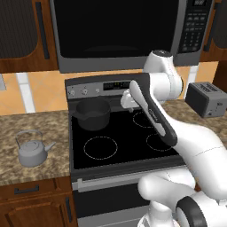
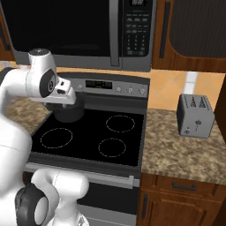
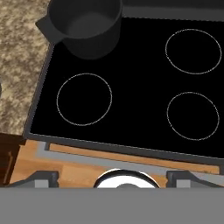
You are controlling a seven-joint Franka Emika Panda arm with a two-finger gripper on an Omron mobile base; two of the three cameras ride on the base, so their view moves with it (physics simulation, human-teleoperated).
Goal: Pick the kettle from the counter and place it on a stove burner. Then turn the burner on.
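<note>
The grey kettle stands upright on the granite counter left of the stove, spout to the right. My gripper hangs over the middle of the black cooktop, well to the right of the kettle and apart from it. In the hand view its dark fingertips stand wide apart, so the gripper is open and holds nothing. A small stove burner ring lies at the front right, also seen as the ring and the ring. A wider ring lies at the front left.
A dark saucepan sits on the rear left burner, close to my hand. Control knobs line the stove's back panel. A toaster stands on the right counter. The microwave hangs above the stove.
</note>
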